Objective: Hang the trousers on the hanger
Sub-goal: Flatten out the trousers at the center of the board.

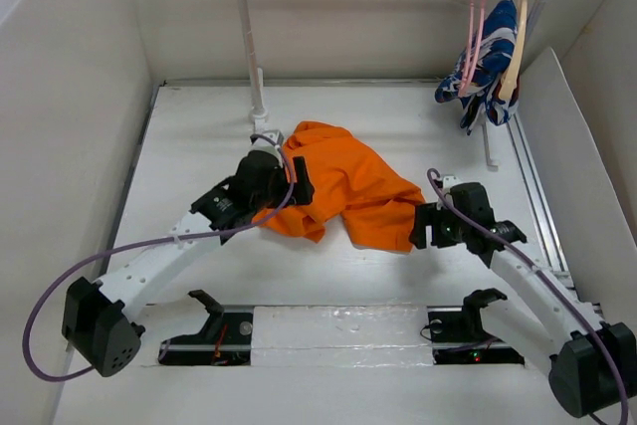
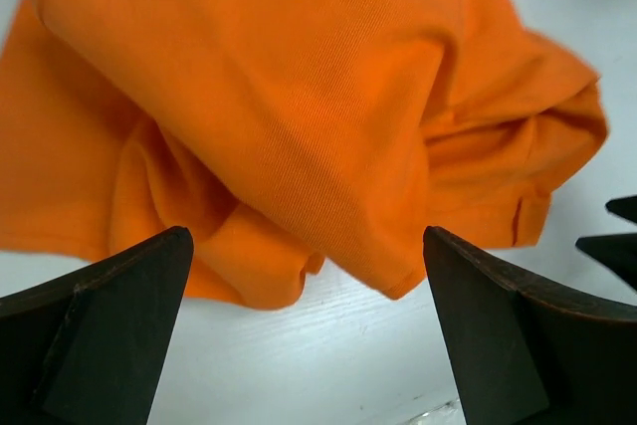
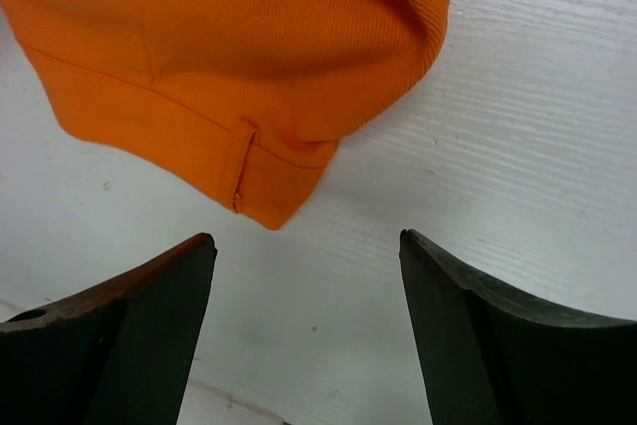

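Trousers heaped near rail post

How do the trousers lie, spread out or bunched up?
Bunched up. The trousers form a crumpled heap on the table, folds overlapping; neither leg is laid out straight.

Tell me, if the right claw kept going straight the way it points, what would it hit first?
Most likely the trousers: their hemmed corner lies just ahead of the open right gripper, slightly off centre. If it is tilted downward, it might touch the table first; depth is unclear.
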